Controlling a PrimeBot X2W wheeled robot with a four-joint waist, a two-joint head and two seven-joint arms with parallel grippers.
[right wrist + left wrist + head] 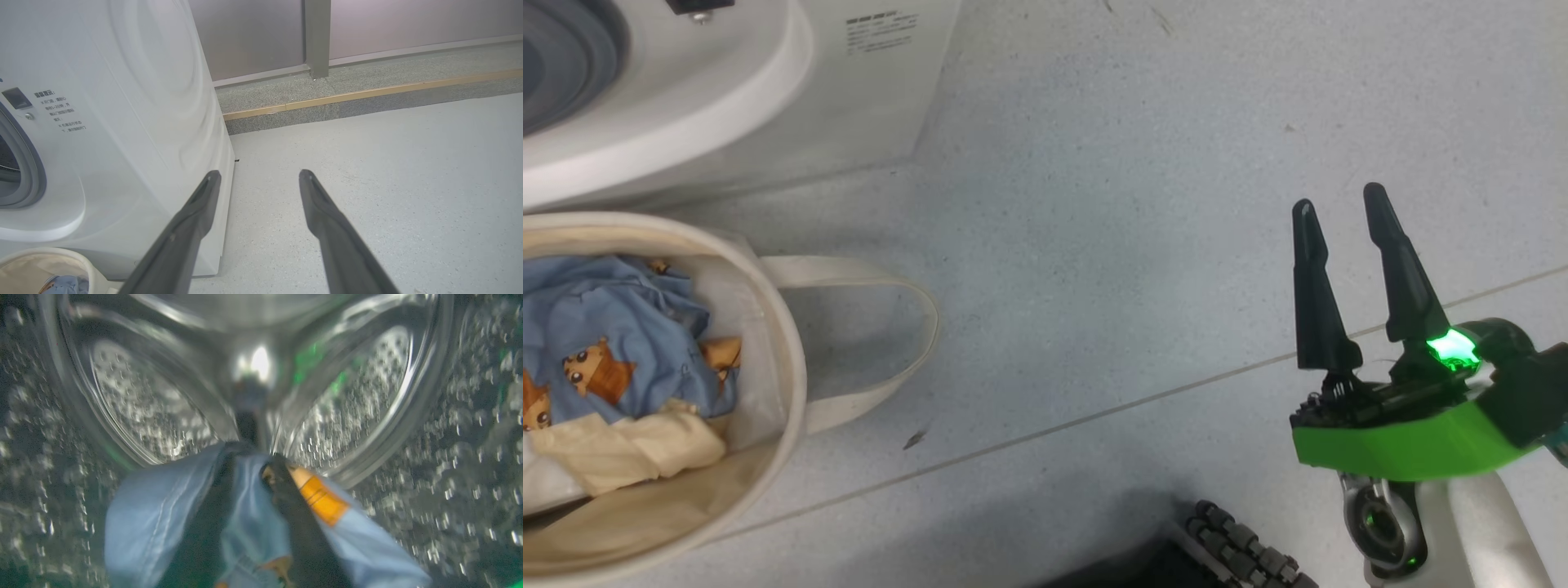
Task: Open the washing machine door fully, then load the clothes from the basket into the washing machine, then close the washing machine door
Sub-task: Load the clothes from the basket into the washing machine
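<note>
two dark fingers of the left gripper (252, 457) reach deep into the steel drum (139, 412) of the washing machine (727, 98); a light blue cloth (143, 514) with an orange patch lies over and between them, low in the drum; that view is blurred, so i cannot tell whether the claw pinches the cloth or stands loose around it; the right gripper (1338, 197) hangs above the grey floor (1135, 245), beside the machine's side wall, its claw spread wide and empty; the basket (792, 384) stands on the floor just before the machine's front; in it lie blue bear-print clothes (605, 327) and a cream cloth (629, 449); one looped handle (882, 286) sticks out sideways over the floor.
</note>
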